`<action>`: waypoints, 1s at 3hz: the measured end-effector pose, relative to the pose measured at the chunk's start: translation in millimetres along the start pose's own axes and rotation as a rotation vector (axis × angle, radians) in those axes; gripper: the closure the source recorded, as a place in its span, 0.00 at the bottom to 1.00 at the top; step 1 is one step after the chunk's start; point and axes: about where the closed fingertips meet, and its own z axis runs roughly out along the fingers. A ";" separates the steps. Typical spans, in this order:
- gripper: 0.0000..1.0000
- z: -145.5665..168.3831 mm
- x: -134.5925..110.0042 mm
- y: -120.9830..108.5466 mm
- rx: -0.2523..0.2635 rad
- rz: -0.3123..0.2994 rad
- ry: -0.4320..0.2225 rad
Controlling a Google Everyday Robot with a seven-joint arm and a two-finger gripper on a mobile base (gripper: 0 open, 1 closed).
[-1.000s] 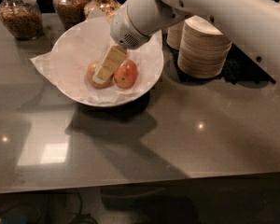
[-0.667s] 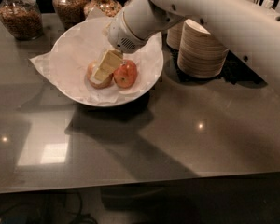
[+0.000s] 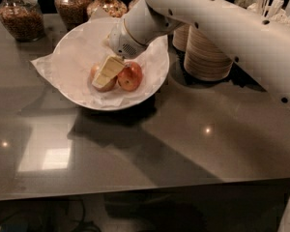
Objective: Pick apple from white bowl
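Note:
The white bowl [image 3: 150, 42], wide, shallow and lined with crumpled white paper, sits at the back of the grey table. Two apples lie in it side by side. The yellow-gold apple [image 3: 95, 73] is on the left and mostly hidden. A redder apple [image 3: 131, 77] is on the right. My gripper [image 3: 104, 79] reaches down from the upper right into the bowl. Its cream tip lies over the yellow-gold apple, just left of the redder one.
Stacks of small cream bowls [image 3: 206, 54] stand right of the white bowl, under my arm. Glass jars of snacks [image 3: 21, 16] line the back left edge. The grey table [image 3: 135, 149] extends toward the front.
The gripper stays down in the bowl over the yellow-gold apple. The arm has shifted slightly. The apples have not moved.

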 end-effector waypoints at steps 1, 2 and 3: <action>0.20 9.4 4.0 -1.8 -0.018 -0.038 -0.012; 0.20 16.2 9.0 -2.6 -0.035 -0.062 -0.017; 0.22 22.8 13.8 -1.8 -0.054 -0.072 -0.018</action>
